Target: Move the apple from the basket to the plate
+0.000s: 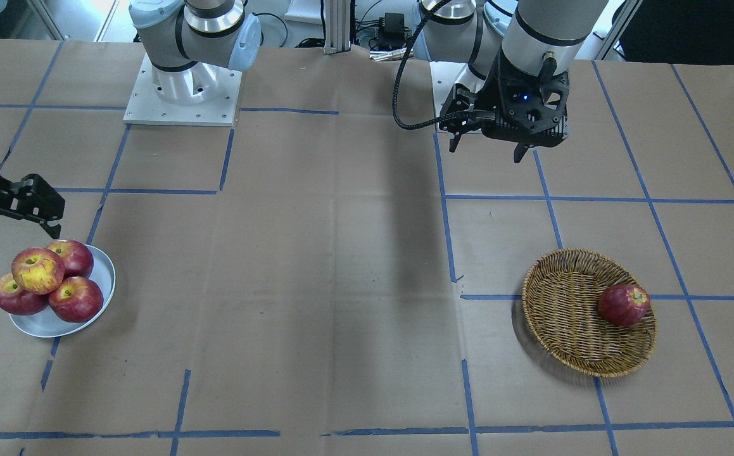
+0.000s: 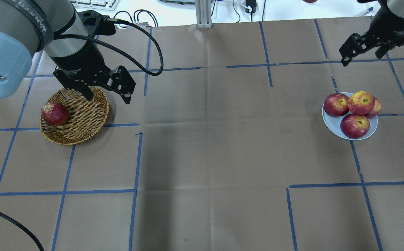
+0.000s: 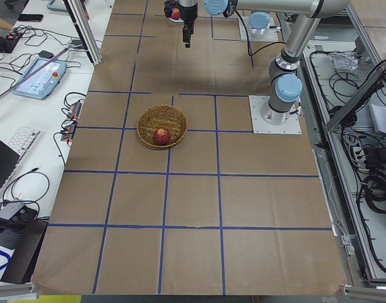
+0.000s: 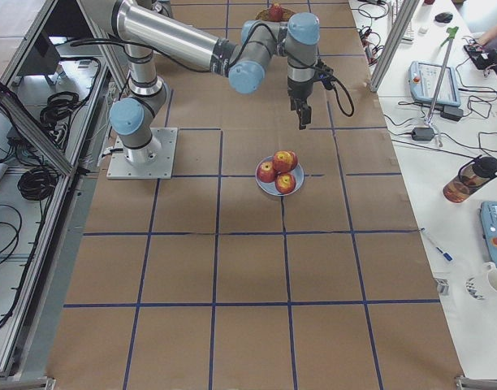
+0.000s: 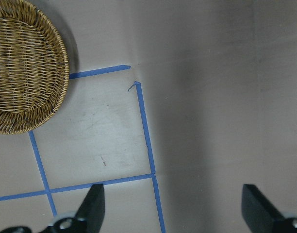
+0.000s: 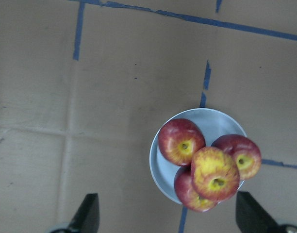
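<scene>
The yellow-streaked apple (image 1: 37,269) lies on top of three dark red apples on the pale blue plate (image 1: 104,278); it also shows in the overhead view (image 2: 361,102) and the right wrist view (image 6: 215,172). My right gripper (image 2: 361,59) is open and empty, raised near the plate. The wicker basket (image 2: 83,118) holds one dark red apple (image 2: 54,113). My left gripper (image 2: 108,98) is open and empty, raised beside the basket, apart from that apple.
The brown paper table cover carries a grid of blue tape lines (image 2: 137,160). The two arm bases (image 1: 183,88) stand at the robot's edge of the table. Keyboards, tablets and cables lie on a desk along the table's side opposite the arm bases.
</scene>
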Controlling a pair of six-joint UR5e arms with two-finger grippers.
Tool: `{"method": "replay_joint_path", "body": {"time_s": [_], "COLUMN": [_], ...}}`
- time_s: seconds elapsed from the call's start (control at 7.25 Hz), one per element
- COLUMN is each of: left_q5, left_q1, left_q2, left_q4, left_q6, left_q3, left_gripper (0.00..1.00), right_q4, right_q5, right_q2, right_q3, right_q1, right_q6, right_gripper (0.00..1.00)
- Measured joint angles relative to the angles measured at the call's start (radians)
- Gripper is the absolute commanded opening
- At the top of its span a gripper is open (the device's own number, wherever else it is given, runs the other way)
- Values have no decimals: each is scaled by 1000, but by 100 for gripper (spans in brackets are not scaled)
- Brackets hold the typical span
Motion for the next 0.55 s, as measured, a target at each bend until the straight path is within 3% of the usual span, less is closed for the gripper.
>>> {"method": "replay_joint_path", "body": {"time_s": [0.55], "left_q5": [-1], "left_q1": [0], "left_q2": [0], "left_q4": [0], "left_q6": [-2], "left_q3": [1], "left_gripper": [99], "right_q4": [134], "right_q5": [-4], "right_q2": [-102], "right_q3": [8], "right_q1": [208], "right_q6": [398], "right_gripper": [100]}}
